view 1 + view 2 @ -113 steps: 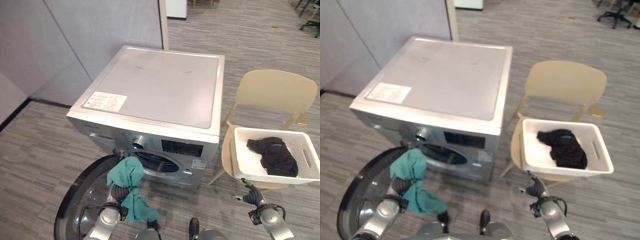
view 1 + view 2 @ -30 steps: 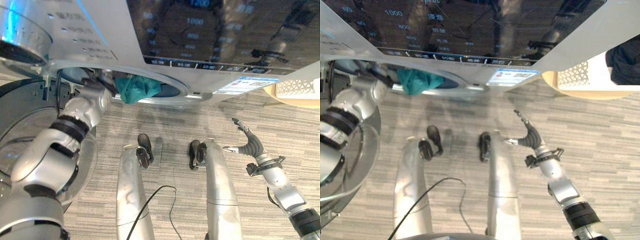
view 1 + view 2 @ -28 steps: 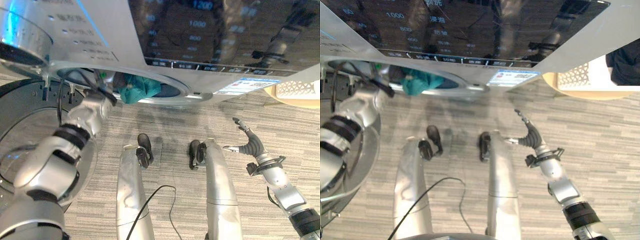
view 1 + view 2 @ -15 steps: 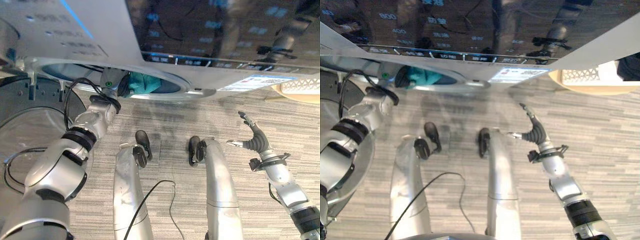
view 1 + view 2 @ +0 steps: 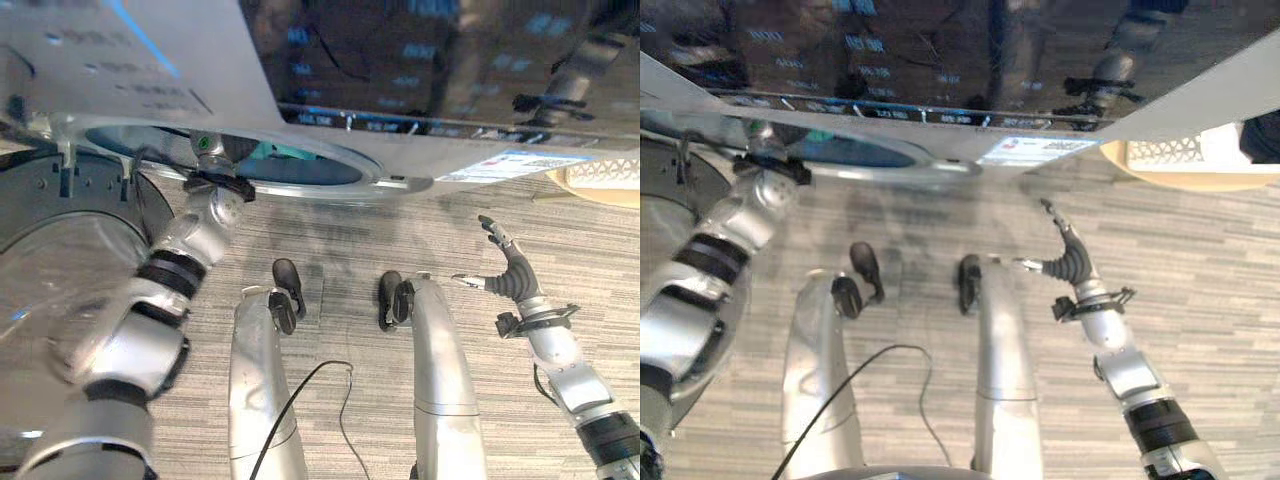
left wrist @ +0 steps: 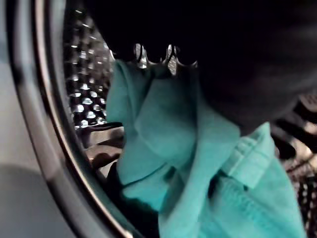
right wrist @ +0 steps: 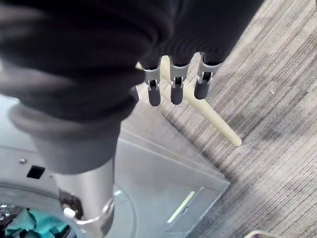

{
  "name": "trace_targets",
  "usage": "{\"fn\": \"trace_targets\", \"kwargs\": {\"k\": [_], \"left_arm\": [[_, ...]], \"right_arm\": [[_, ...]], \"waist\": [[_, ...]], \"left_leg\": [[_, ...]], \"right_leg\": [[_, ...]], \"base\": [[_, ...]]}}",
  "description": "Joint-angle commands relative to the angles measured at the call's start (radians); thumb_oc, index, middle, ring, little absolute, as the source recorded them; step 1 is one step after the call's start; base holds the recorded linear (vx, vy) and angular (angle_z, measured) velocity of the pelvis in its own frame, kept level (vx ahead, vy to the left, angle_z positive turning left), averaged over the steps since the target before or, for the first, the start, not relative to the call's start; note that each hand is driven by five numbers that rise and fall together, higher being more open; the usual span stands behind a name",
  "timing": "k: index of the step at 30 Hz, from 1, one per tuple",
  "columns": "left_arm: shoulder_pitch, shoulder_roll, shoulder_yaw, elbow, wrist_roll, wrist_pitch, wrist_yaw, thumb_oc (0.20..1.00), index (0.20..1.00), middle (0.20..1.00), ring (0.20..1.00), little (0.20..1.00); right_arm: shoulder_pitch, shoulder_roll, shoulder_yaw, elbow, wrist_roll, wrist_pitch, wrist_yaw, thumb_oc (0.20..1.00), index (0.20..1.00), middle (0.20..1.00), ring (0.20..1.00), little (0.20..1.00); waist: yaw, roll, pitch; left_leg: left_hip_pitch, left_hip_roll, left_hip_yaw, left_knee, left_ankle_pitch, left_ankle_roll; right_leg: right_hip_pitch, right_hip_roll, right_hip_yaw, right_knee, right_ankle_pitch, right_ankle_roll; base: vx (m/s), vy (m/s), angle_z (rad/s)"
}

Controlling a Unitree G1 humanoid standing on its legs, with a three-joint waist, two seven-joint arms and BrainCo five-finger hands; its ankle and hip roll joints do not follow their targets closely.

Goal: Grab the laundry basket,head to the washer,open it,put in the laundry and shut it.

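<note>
The washer's [image 5: 400,60] round opening [image 5: 300,170] faces me from above, and my left arm reaches into it up to the wrist. A sliver of the teal cloth [image 5: 268,150] shows at the rim. In the left wrist view the teal cloth [image 6: 198,163] hangs bunched from my left hand's fingers [image 6: 171,53] inside the perforated drum [image 6: 81,99]. My right hand [image 5: 508,283] hovers over the floor in front of the washer, fingers spread, holding nothing. The white laundry basket [image 5: 1170,152] sits at the right edge with a dark garment [image 5: 1262,135] in it.
The washer's round glass door [image 5: 60,260] stands swung open at the left, beside my left arm. The basket rests on a beige chair [image 5: 1200,181]; one of its legs [image 7: 213,119] slants over the grey striped carpet [image 5: 330,240].
My left arm has pushed deeper into the drum, taking the teal cloth almost out of sight past the rim. The right hand has stayed spread but moved lower.
</note>
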State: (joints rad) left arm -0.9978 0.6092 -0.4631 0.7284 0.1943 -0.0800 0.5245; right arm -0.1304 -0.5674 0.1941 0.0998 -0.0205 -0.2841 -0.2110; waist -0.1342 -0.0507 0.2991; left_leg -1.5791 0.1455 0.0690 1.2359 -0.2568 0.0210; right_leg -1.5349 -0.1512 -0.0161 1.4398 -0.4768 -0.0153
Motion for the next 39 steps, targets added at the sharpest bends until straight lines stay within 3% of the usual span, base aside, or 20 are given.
{"fn": "trace_targets", "kwargs": {"k": [1,4,5,12,15,20,22,24,25,27,29,35,37,39], "left_arm": [[-0.115,-0.002,0.019,0.066,-0.041,-0.015,0.156,0.200,0.200,0.200,0.200,0.200],[-0.214,-0.008,-0.011,0.144,-0.045,0.019,0.215,0.200,0.200,0.200,0.200,0.200],[-0.253,-0.005,-0.026,0.171,-0.058,0.020,0.215,1.000,1.000,1.000,1.000,1.000],[-0.348,0.083,-0.118,0.200,-0.023,0.028,0.099,1.000,1.000,1.000,1.000,1.000],[-0.312,0.107,-0.143,0.177,0.000,0.014,-0.018,1.000,1.000,1.000,1.000,1.000],[-0.189,0.077,-0.066,0.107,-0.087,-0.035,-0.070,1.000,1.000,1.000,1.000,1.000],[-0.025,0.028,0.027,-0.043,-0.200,-0.090,-0.112,1.000,1.000,1.000,1.000,1.000],[0.053,0.011,0.062,-0.105,-0.211,-0.099,-0.119,1.000,1.000,1.000,1.000,1.000],[0.182,-0.031,0.096,-0.196,-0.205,-0.123,-0.126,1.000,1.000,1.000,1.000,1.000],[0.252,-0.047,0.107,-0.228,-0.192,-0.128,-0.140,1.000,1.000,1.000,1.000,1.000],[0.437,-0.082,0.141,-0.291,-0.207,-0.147,-0.192,1.000,1.000,1.000,1.000,1.000],[0.673,-0.124,0.173,-0.289,-0.231,-0.167,-0.266,1.000,1.000,1.000,1.000,1.000],[0.808,-0.169,0.213,-0.229,-0.308,-0.167,-0.315,1.000,1.000,1.000,1.000,1.000],[0.845,-0.176,0.221,-0.221,-0.314,-0.166,-0.326,1.000,1.000,1.000,1.000,1.000]], "right_arm": [[-0.002,0.014,0.024,-0.066,0.009,-0.056,-0.029,1.000,1.000,1.000,1.000,1.000],[-0.009,-0.005,0.049,-0.081,0.012,-0.063,-0.031,1.000,1.000,1.000,1.000,1.000],[-0.011,-0.013,0.052,-0.086,0.015,-0.064,-0.029,1.000,1.000,1.000,1.000,1.000],[-0.008,-0.054,0.034,-0.115,0.030,-0.061,0.011,1.000,1.000,1.000,1.000,1.000],[-0.011,-0.053,0.012,-0.108,0.015,-0.048,0.022,1.000,1.000,1.000,1.000,1.000],[-0.011,-0.021,0.013,-0.082,-0.005,-0.033,0.019,1.000,1.000,1.000,1.000,1.000],[-0.013,0.011,0.002,-0.057,-0.011,-0.016,0.007,1.000,1.000,1.000,1.000,1.000],[-0.012,0.020,-0.002,-0.050,-0.011,-0.016,0.001,1.000,1.000,1.000,1.000,1.000],[-0.015,0.037,-0.001,-0.017,-0.016,-0.008,-0.011,1.000,1.000,1.000,1.000,1.000],[-0.014,0.043,-0.003,0.005,-0.019,-0.005,-0.013,1.000,1.000,1.000,1.000,1.000],[-0.002,0.057,-0.002,0.068,-0.041,0.016,-0.012,1.000,1.000,1.000,1.000,1.000],[0.037,0.076,-0.003,0.221,-0.066,0.048,-0.005,1.000,1.000,1.000,1.000,1.000],[0.060,0.096,0.001,0.342,-0.059,0.073,0.005,1.000,1.000,1.000,1.000,1.000],[0.067,0.103,0.000,0.357,-0.065,0.076,0.010,1.000,1.000,1.000,1.000,1.000]], "waist": [[-0.019,0.018,-0.017],[-0.029,0.019,-0.026],[-0.032,0.021,-0.026],[-0.034,0.031,-0.036],[-0.027,0.033,-0.034],[-0.021,0.031,-0.045],[-0.007,0.032,-0.049],[-0.003,0.034,-0.052],[0.010,0.033,-0.056],[0.015,0.032,-0.055],[0.028,0.034,-0.054],[0.042,0.035,-0.046],[0.045,0.034,-0.051],[0.046,0.034,-0.046]], "left_leg": [[0.042,-0.009,-0.074,-0.014,-0.073,0.005],[0.042,-0.006,-0.074,-0.029,-0.066,0.002],[0.040,-0.006,-0.075,-0.037,-0.063,0.001],[0.039,-0.004,-0.077,-0.039,-0.055,-0.002],[0.053,-0.002,-0.074,-0.046,-0.049,-0.002],[0.069,-0.007,-0.074,-0.058,-0.041,-0.005],[0.110,-0.005,-0.069,-0.086,-0.033,-0.012],[0.137,-0.004,-0.066,-0.104,-0.029,-0.015],[0.202,-0.002,-0.059,-0.152,-0.020,-0.022],[0.248,0.001,-0.048,-0.188,-0.012,-0.027],[0.390,-0.007,-0.035,-0.302,0.017,-0.037],[0.668,-0.021,-0.020,-0.535,0.079,-0.048],[0.851,-0.031,-0.013,-0.691,0.132,-0.057],[0.912,-0.033,-0.010,-0.736,0.142,-0.055]], "right_leg": [[0.053,0.008,0.045,-0.175,0.091,0.011],[0.057,0.007,0.045,-0.192,0.099,0.016],[0.057,0.007,0.044,-0.200,0.104,0.019],[0.063,0.011,0.041,-0.207,0.117,0.032],[0.077,0.010,0.042,-0.215,0.123,0.035],[0.092,0.010,0.038,-0.223,0.124,0.033],[0.131,0.003,0.027,-0.244,0.124,0.030],[0.158,0.001,0.023,-0.261,0.126,0.030],[0.215,-0.006,0.013,-0.306,0.132,0.034],[0.255,-0.007,0.008,-0.337,0.138,0.036],[0.371,-0.009,-0.003,-0.426,0.153,0.039],[0.627,-0.010,-0.043,-0.627,0.205,0.058],[0.814,-0.002,-0.066,-0.790,0.257,0.076],[0.876,0.002,-0.069,-0.844,0.270,0.078]], "base": [[-0.02,0.008,0.04],[0.00,0.000,0.00],[0.00,0.000,0.00],[0.00,0.002,-0.01],[0.00,0.000,0.00],[0.00,0.000,0.00],[0.00,0.000,0.00],[-0.02,0.003,0.03],[-0.04,0.005,0.05],[-0.03,0.015,0.05],[-0.03,0.003,0.03],[0.02,-0.006,0.07],[0.09,-0.029,0.04],[0.02,0.000,-0.05]]}}
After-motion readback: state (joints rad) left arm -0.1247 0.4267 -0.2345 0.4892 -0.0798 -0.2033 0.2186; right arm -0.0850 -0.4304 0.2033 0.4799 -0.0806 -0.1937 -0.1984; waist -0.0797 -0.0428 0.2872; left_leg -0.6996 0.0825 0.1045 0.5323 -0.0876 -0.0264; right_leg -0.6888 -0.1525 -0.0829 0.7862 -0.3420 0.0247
